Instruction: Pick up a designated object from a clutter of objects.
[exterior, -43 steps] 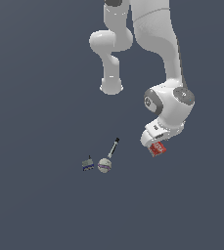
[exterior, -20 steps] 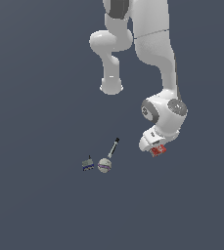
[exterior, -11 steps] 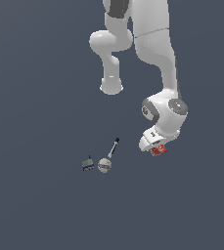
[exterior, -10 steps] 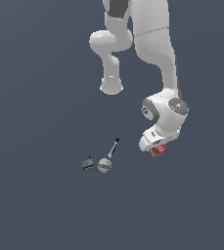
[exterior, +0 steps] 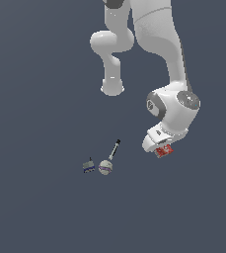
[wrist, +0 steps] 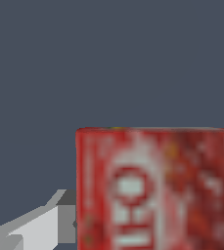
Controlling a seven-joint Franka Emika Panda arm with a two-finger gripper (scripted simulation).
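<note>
The red box [exterior: 164, 150], flat with white lettering, sits between the fingers of my gripper [exterior: 160, 147] at the exterior view's right. The gripper is shut on it. The hand hides part of the box there. In the wrist view the red box [wrist: 157, 190] fills the lower right of the frame close up, and one grey finger [wrist: 35, 228] touches its edge. I cannot tell whether the box rests on the floor or hangs just above it.
The other clutter lies to the exterior view's left: a whitish ball with a purple band [exterior: 105, 167], a thin dark marker [exterior: 114, 148] touching it, and a small grey-blue piece [exterior: 89, 166]. The floor is plain dark grey.
The hand came down over the red box, then shifted slightly toward the exterior view's right with the box in it. The ball, marker and grey-blue piece have not moved.
</note>
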